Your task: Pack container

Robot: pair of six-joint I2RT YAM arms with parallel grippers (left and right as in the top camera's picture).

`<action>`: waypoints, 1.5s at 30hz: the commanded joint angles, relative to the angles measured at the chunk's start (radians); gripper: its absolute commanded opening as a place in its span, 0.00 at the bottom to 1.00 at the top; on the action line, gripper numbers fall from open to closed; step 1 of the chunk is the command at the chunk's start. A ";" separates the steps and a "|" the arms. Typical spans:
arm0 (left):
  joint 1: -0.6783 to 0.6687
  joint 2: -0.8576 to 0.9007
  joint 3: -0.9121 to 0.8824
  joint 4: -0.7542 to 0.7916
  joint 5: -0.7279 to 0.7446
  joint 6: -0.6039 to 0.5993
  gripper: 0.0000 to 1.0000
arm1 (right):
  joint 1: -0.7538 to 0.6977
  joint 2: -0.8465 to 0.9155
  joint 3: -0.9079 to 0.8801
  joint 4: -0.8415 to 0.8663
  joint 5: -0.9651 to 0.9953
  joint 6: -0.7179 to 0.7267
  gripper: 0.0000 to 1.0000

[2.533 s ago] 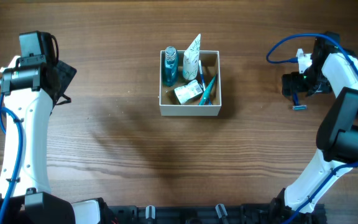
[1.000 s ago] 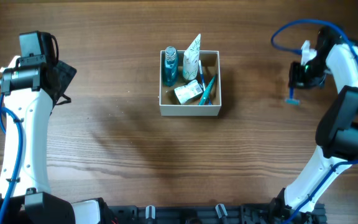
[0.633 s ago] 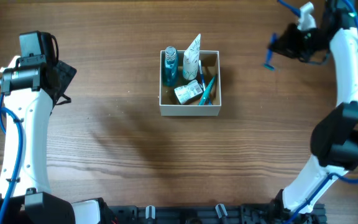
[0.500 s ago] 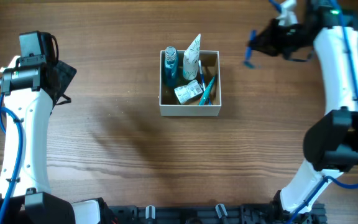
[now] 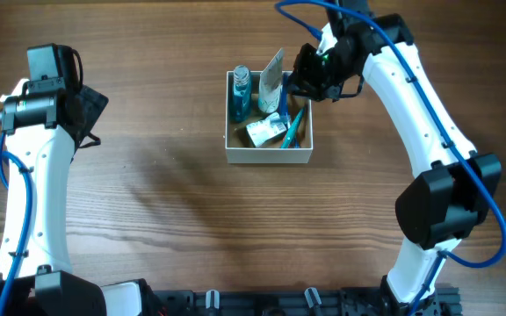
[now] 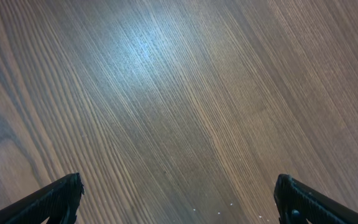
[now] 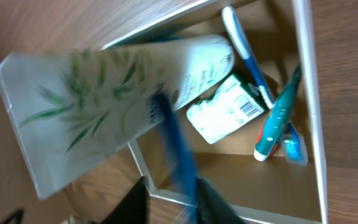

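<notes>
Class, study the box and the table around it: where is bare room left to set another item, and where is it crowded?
Inside the container, a tan strip shows between the white packet and one wall; the tube, bottle and toothbrush crowd the rest. The table is bare between box and left arm.

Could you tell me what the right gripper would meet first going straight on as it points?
Probably the leaf-printed white tube in the container, just ahead of the blue razor the right gripper is letting go; depth is unclear.
</notes>
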 commanded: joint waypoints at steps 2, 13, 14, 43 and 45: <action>0.005 -0.016 0.012 0.000 -0.016 0.005 1.00 | -0.008 -0.001 0.008 0.003 0.047 0.044 0.68; 0.005 -0.016 0.012 0.000 -0.016 0.005 1.00 | -0.070 -0.001 0.008 0.041 0.180 0.045 1.00; 0.005 -0.016 0.012 0.000 -0.016 0.005 1.00 | -0.100 -0.001 0.008 0.045 0.185 0.044 1.00; 0.005 -0.016 0.012 0.000 -0.016 0.005 1.00 | -0.480 0.001 -0.133 0.257 0.454 -1.082 1.00; 0.005 -0.016 0.012 0.000 -0.016 0.005 1.00 | -0.480 0.001 -0.149 0.296 0.449 -1.081 1.00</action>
